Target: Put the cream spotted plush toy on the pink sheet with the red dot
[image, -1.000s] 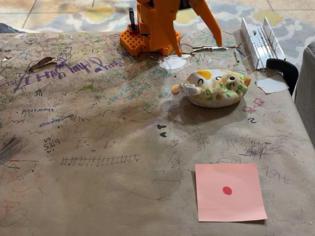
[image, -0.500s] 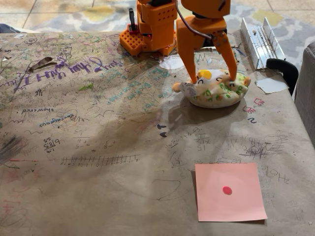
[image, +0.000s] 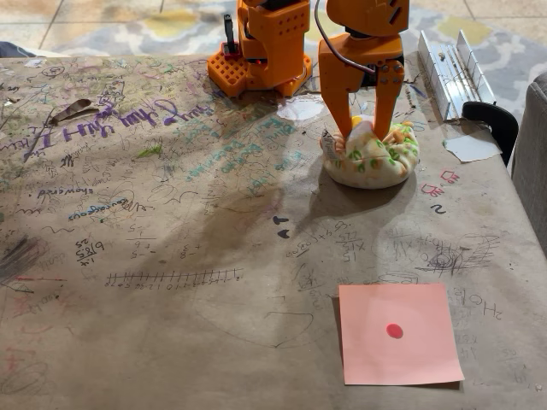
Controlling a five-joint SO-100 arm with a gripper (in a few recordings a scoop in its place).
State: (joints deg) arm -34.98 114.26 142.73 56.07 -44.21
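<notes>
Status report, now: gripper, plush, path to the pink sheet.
Gripper shut on the cream spotted plush toy, pinching its top; plush on the table, not lifted. Pink sheet with the red dot bare, nearer the camera. Nothing between them.

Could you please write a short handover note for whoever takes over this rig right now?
Claw: shut on the cream spotted plush toy, pinching its top; the toy is on the table.
Pink sheet with the red dot: flat near the front edge in the fixed view, nothing on it.
Done: grasp made.
Left: lift the toy, carry it to the sheet, set it down, release.
</notes>
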